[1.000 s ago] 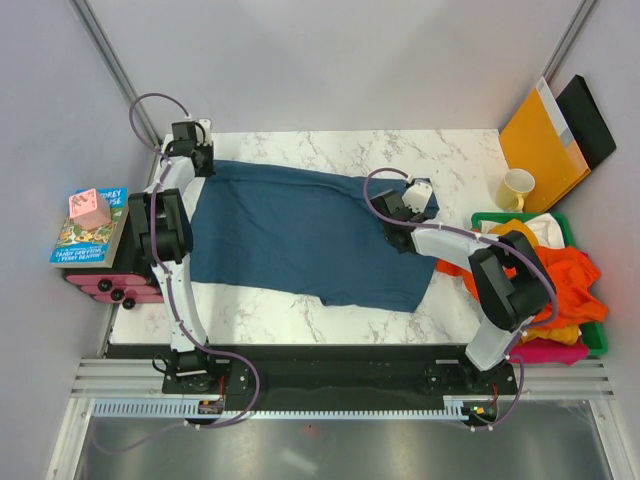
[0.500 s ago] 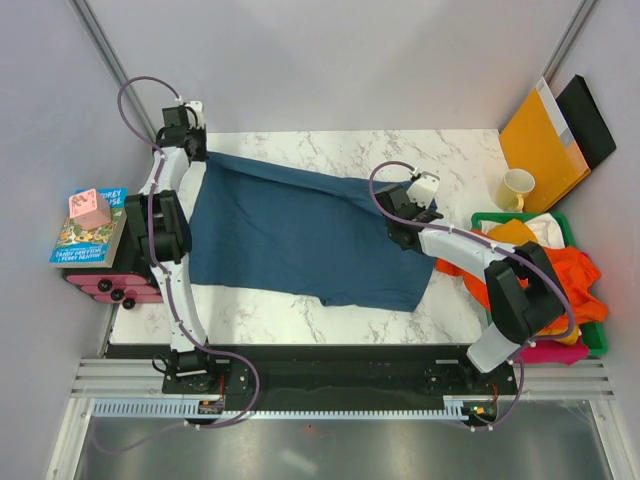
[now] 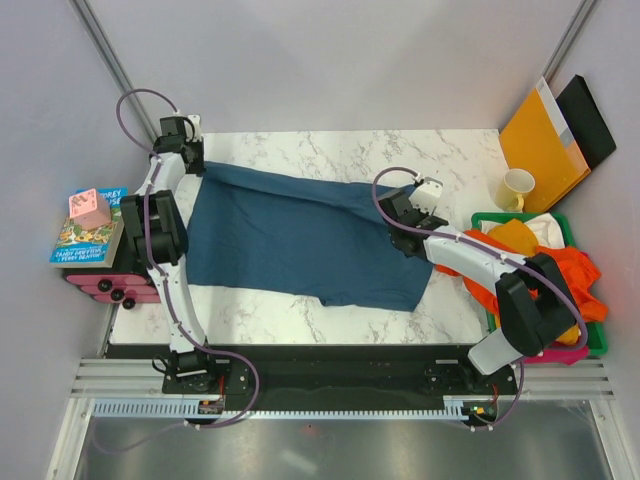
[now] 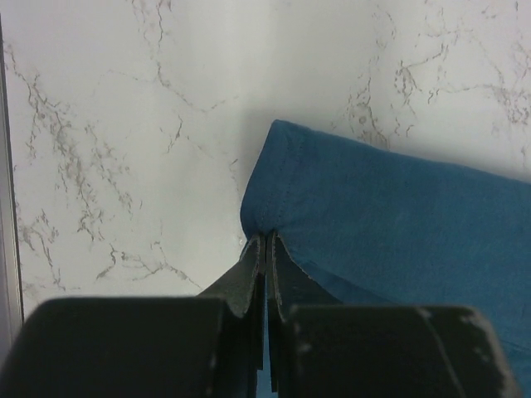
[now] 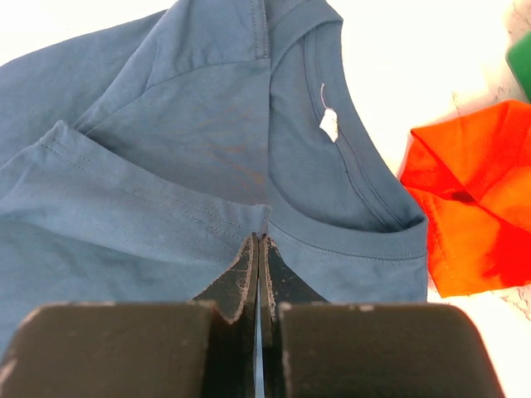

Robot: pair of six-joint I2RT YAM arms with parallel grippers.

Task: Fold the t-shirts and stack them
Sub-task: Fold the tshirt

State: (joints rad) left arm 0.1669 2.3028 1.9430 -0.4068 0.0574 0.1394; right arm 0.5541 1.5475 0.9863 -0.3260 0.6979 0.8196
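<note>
Gripping blue tee (image 3: 290, 240) by a hem corner, upper left, with left tool (image 4: 265, 242); pinching cloth near its collar, right of centre, with right tool (image 5: 257, 242); spread over surface (image 3: 330, 150).

White-and-black left arm (image 3: 163, 228) and right arm (image 3: 465, 255) trail purple cables (image 3: 148, 91) and end in dark tapered fingers (image 4: 249, 280)

Spread lengthwise across table (image 3: 300, 150), mostly flat: dark teal-blue tee (image 3: 300, 235), collar to the right, hem to the left. Far-left hem corner pinched in left gripper (image 4: 265, 240). Fold of cloth just beside collar pinched in right gripper (image 5: 257, 239). White tag showing inside neck. Bunched, unfolded, in green bin (image 3: 485, 217) at right: bright orange tees (image 3: 570, 270), one spilling onto table just beside teal collar. Crumpled at bin's near end: pink tee (image 3: 555, 352).
</note>
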